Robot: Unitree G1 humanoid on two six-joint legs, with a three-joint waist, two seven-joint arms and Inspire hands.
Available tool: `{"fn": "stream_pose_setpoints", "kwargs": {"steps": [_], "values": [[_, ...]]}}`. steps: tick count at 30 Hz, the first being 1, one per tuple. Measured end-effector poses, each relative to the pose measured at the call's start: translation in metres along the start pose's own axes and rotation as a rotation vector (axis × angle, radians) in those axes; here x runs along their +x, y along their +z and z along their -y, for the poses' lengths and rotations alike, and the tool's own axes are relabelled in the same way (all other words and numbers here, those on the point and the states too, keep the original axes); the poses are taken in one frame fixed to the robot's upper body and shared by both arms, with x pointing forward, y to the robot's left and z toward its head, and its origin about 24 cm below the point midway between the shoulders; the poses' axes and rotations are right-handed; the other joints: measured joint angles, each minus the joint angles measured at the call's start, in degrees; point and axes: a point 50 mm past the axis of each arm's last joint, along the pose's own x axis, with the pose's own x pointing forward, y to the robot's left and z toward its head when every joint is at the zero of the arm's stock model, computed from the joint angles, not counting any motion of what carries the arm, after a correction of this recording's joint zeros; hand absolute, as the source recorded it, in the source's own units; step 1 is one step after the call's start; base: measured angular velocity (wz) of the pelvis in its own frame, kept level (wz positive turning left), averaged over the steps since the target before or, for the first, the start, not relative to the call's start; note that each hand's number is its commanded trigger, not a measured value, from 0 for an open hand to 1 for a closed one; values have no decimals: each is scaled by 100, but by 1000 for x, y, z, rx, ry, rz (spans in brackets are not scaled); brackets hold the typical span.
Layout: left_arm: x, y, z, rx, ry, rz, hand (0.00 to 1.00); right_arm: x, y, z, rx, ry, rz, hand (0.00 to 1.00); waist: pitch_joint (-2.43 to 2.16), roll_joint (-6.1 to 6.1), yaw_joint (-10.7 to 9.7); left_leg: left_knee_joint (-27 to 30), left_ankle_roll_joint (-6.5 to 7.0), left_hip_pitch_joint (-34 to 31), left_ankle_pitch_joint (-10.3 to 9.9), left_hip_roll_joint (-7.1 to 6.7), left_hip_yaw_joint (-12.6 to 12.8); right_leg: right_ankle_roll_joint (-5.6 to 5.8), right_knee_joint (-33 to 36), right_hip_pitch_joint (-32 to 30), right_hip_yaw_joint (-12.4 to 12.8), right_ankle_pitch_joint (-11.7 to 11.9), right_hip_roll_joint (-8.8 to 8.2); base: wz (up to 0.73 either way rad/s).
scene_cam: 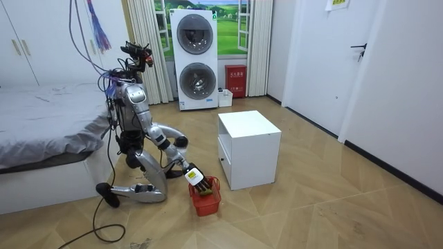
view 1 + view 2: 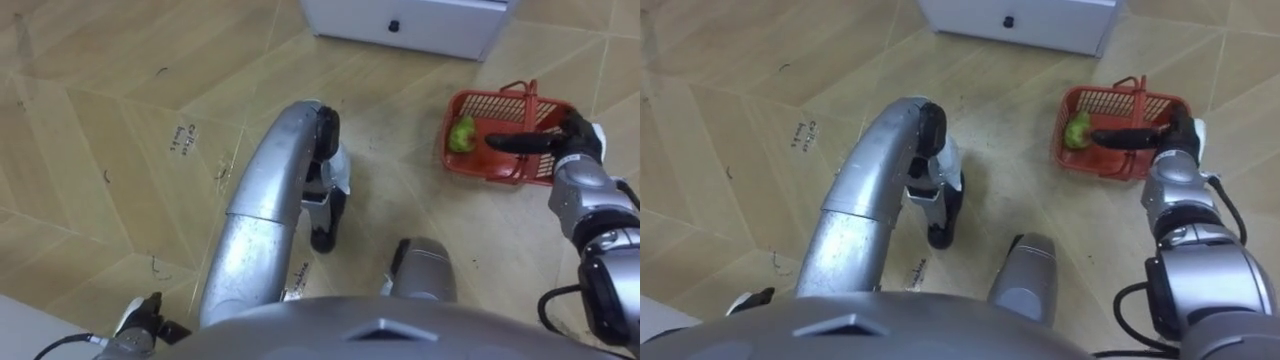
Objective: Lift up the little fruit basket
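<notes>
The basket sits on the floor just in front of the cabinet, with a green fruit inside. The robot kneels before the cabinet, its right hand stretched over the basket, fingers straight and together, gripping nothing, close by the handle. The left hand hangs low, well away from the cabinet. I'd worry the fingers curl short of the handle and shove the light basket, tipping it so the fruit rolls toward the cabinet.

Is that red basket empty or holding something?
Not empty: a green fruit lies inside the red basket, near its left end.
</notes>
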Motion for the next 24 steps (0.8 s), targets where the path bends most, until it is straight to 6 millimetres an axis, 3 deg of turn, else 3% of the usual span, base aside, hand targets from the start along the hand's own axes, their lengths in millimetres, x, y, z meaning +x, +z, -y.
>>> {"fn": "stream_pose_setpoints", "kwargs": {"steps": [11, 14, 15, 24], "values": [[0, -2, 5, 45, -39, -14, 0, -2, -27, 3, -112, 27, -116, 2, -4, 24, 100, 21, 23, -10, 11, 16, -11, 3, 6, -15, -45, -1, 10, 0], [0, -2, 5, 50, -46, -13, 0, -2, -29, 4, -101, 21, -132, 89, -8, 46, 99, 20, 23, -10, 11, 26, -7, 3, 10, -23, -63, -2, 10, 0], [0, -2, 6, 52, -46, -13, 0, -2, -29, 5, -95, 20, -133, 100, -9, 51, 102, 19, 23, -12, 11, 29, -5, 3, 10, -29, -61, -2, 10, 0], [0, -1, 6, 18, -47, -16, 0, -2, -27, 4, -102, 35, -127, 100, -8, 83, 260, 16, 21, -45, 11, 124, 10, 2, 20, -100, -59, -3, 61, 0]]}}
